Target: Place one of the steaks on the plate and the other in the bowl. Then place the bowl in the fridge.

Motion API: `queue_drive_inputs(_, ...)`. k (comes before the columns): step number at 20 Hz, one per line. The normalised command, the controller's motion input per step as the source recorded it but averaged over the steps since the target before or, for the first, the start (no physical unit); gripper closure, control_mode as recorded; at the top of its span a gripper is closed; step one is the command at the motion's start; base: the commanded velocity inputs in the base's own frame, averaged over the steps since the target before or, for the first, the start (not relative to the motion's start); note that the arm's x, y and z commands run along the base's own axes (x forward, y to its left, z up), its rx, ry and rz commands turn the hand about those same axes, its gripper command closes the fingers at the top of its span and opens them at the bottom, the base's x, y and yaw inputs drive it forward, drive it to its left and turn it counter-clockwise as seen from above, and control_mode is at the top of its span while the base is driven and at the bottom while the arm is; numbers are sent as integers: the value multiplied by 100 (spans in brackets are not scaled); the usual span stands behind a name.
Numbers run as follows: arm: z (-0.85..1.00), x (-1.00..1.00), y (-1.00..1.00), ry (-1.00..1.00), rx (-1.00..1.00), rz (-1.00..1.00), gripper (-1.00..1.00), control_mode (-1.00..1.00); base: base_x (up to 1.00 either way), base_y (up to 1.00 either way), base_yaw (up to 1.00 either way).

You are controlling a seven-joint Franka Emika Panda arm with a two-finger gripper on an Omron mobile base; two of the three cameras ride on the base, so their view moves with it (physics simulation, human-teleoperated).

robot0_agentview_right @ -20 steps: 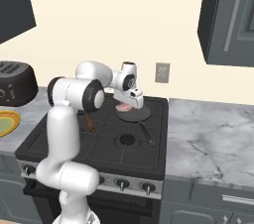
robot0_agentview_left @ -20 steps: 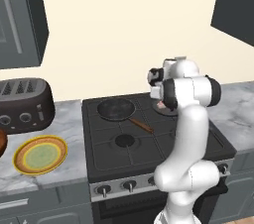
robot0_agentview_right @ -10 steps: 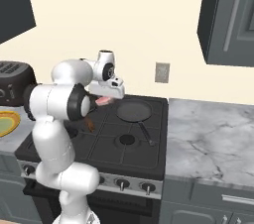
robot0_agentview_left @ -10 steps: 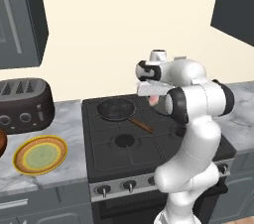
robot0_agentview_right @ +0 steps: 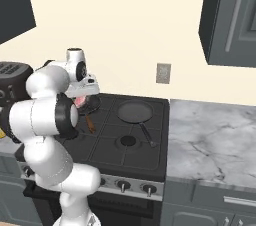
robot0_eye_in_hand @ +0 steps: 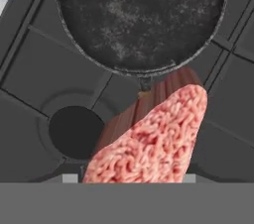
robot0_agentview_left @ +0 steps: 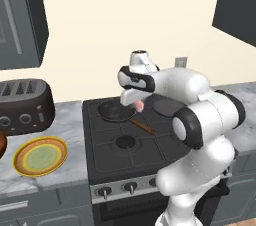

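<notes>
Gripping steak (robot0_eye_in_hand: 154,139), no readable labels

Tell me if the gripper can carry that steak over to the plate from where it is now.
Probably yes. The gripper holds the steak above the stove, near the pan. The plate lies bare on the counter to the left, and nothing stands between them. The reach looks long but open.
</notes>
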Motion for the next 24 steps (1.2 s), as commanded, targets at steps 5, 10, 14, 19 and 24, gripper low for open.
queue_drive_inputs(5, 2, -77, 100, -19, 0, 49, 100, -100, 0, 0, 0)
queue_drive_inputs(10, 8, -61, 93, -8, 2, 8, 100, -100, 0, 0, 0)
queue_drive_inputs(14, -11, -18, 80, -4, 18, 0, 100, -100, 0, 0, 0)
queue_drive_inputs(19, -15, -10, 100, -9, 2, -3, 100, -100, 0, 0, 0)
queue_drive_inputs(24, 5, 0, 100, 25, -24, -1, 100, -100, 0, 0, 0)
